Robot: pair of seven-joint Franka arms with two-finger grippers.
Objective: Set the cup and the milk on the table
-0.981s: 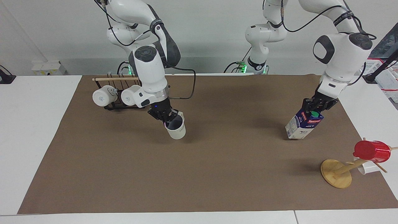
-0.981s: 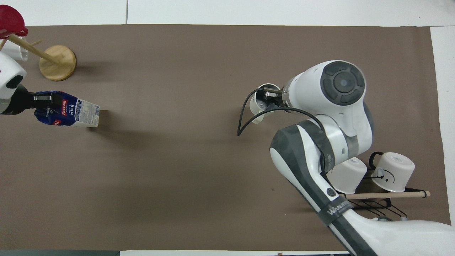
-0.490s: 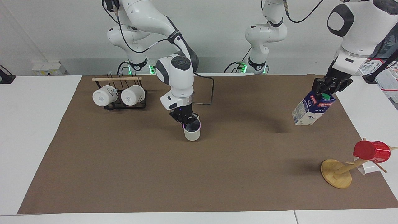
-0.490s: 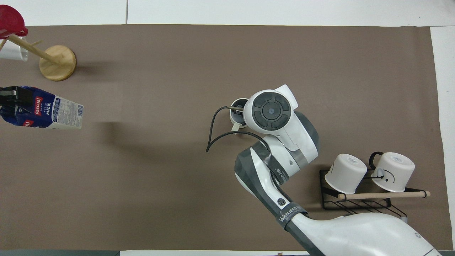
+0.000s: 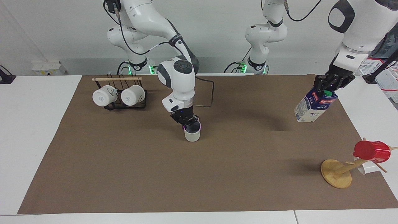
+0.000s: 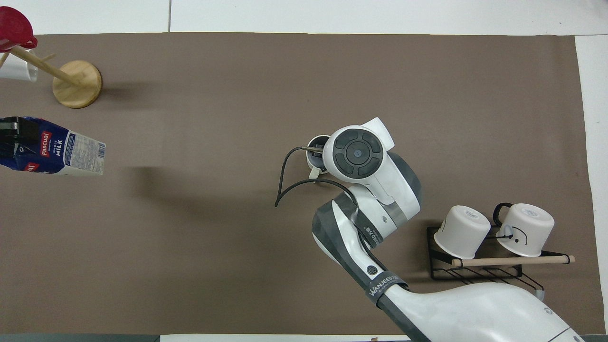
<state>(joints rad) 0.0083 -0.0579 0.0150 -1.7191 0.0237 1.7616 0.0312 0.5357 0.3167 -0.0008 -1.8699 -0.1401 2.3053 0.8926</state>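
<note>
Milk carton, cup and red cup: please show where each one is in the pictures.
milk carton [image 5: 313, 108], facing view, on its blue and white side wall.
cup [image 5: 192, 134], facing view, on its off-white outer wall.
red cup [image 5: 373, 151], facing view, on its side.

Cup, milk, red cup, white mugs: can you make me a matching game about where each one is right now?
Things:
1. cup
2. milk
3. red cup
4. two white mugs

Places:
A. hanging on the wooden tree stand
B. on the black wire rack near the robots
C. up in the air, tilted, held by the left hand
D. upright at the brown paper in the middle of the table, with the right hand at its rim

Pairs: 1-D, 2-C, 3-A, 4-B
</note>
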